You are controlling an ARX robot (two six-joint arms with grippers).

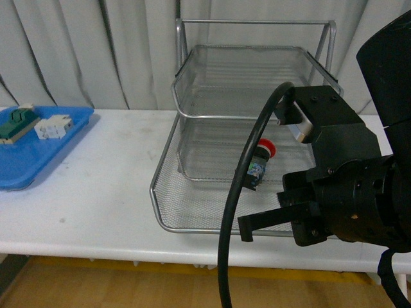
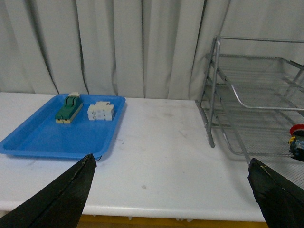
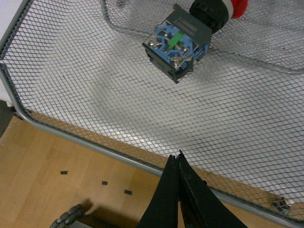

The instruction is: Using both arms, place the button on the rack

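Black fingers point(image 3: 167, 199) of the R gripper point(image 3: 178, 156) are pressing together, empty, at the front rim of the silver rack point(image 1: 257, 22), whose bottom tier is holding the button point(image 3: 183, 38), lying on its side just beyond the tips, apart from them. L gripper point(image 2: 171, 164) is gaping wide over the table point(image 2: 156, 142); the blue tray point(image 2: 42, 142) is carrying a green block point(image 2: 67, 108) & a white block point(image 2: 101, 111).

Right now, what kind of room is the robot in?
Probably a robot test lab: a white table before grey curtains, a blue tray holding electrical parts, and a red-capped button lying in a wire rack.
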